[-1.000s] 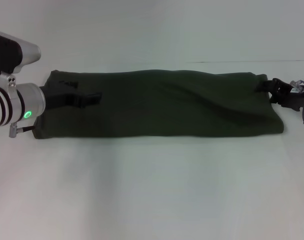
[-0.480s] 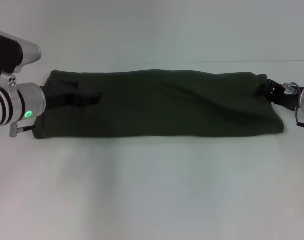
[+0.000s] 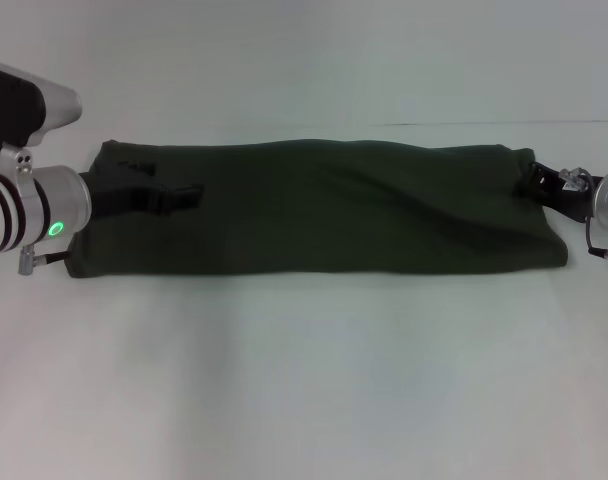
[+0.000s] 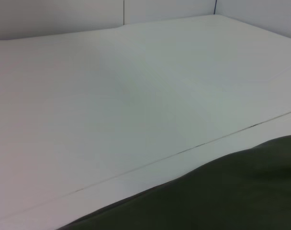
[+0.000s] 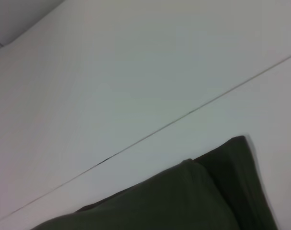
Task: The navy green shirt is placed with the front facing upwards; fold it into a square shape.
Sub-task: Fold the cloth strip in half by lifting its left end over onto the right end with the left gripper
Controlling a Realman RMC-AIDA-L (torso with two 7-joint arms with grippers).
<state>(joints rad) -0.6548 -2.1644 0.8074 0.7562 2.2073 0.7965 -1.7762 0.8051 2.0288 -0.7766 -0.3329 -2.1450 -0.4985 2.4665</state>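
Observation:
The navy green shirt [image 3: 324, 210] lies on the white table as a long, narrow folded strip running from left to right. Its lettering and neck labels do not show. My left gripper [image 3: 169, 197] rests low over the shirt's left end, pointing right. My right gripper [image 3: 542, 183] is at the shirt's far right corner, at the cloth's edge. An edge of the shirt also shows in the left wrist view [image 4: 222, 196] and a corner of it in the right wrist view [image 5: 174, 201].
The white table [image 3: 304, 380] stretches wide in front of the shirt and behind it. A thin seam line [image 3: 484, 124] runs across the table just behind the shirt's right half.
My right arm has moved a little to the left, while its gripper stays at the shirt's corner. The shirt and my left arm have not moved.

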